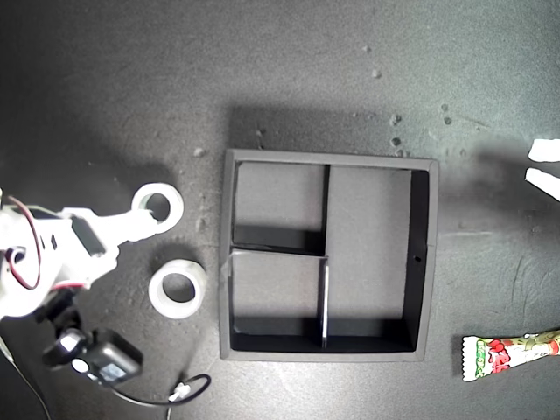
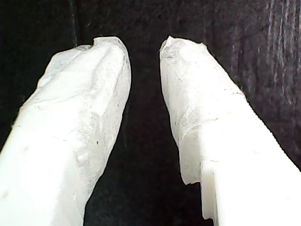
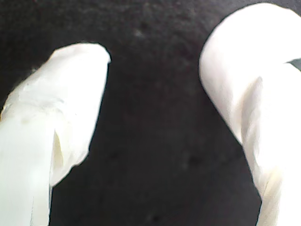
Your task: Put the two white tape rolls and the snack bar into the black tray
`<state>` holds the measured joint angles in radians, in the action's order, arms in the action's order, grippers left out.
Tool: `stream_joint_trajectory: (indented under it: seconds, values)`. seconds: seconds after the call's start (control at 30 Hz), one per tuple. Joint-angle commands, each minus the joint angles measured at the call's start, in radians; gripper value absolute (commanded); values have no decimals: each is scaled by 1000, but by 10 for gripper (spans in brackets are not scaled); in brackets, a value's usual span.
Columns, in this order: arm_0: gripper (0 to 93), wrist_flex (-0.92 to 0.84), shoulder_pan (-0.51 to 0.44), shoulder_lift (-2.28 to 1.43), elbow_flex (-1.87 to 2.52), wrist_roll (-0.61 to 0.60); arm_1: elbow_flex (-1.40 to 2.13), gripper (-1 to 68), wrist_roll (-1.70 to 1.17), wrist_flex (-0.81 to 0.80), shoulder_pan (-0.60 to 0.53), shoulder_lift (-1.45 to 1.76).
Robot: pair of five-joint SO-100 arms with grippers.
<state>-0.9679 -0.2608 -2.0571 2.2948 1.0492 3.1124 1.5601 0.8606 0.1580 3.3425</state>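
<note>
- My first gripper (image 2: 143,44) is released: in the first wrist view its two white, tape-wrapped fingers (image 2: 89,99) stand apart, with only the dark mat (image 2: 141,155) between them.
- My second gripper (image 3: 155,52) also has its fingers spread, with bare dark mat between them. Its wrist view shows a tape roll at one finger, so it belongs to the arm at the exterior view's left.
- At the exterior view's left, an arm (image 1: 61,254) reaches to the first tape roll (image 1: 175,199). A white finger lies over the ring's edge with its tip at the hole. I cannot tell there whether that pincer is closing on it.
- The second tape roll (image 1: 157,293) lies flat on the mat just below the first in that view, apart from the arm.
- The black tray (image 1: 420,262) sits mid-scene just beside the rolls. It has two small compartments on the exterior view's left and one long compartment on its right.
- The snack bar (image 1: 507,350) lies on the mat outside the tray, at the exterior view's lower right.
- A pair of white pincer tips (image 1: 544,164) pokes in, parted, at that view's right edge, above the bar.
</note>
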Motion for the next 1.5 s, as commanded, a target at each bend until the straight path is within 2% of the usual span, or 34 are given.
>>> stream_joint_trajectory:
  seconds: [0.0,0.17,0.33,0.5,0.6,0.67,0.83,0.97,1.2,1.33,1.47]
  values:
    - [226,12,34,35,-66,-29,12,45,-9,-17,-21,8]
    - [224,11,55,126,-98,-31,12,50,-44,-80,-61,8]
    - [203,11,75,247,-146,-20,11,71,-153,-287,-117,8]
    - [96,11,135,310,-176,6,-51,152,-268,-430,-127,8]
    - [32,8,186,316,-186,8,-147,202,-334,-448,-127,5]
    - [5,-14,218,301,-202,5,-227,212,-376,-449,-127,-5]
    - [1,-94,265,192,-275,-51,-376,229,-485,-446,-166,-18]
    - [0,-181,288,133,-383,-106,-589,249,-604,-333,-201,-190]
    - [0,-344,276,186,-678,-163,-1078,257,-664,26,-282,-710]
    - [0,-410,261,253,-847,-181,-1273,273,-528,261,-391,-966]
    - [1,-451,236,331,-985,-195,-1304,294,-268,394,-537,-1040]
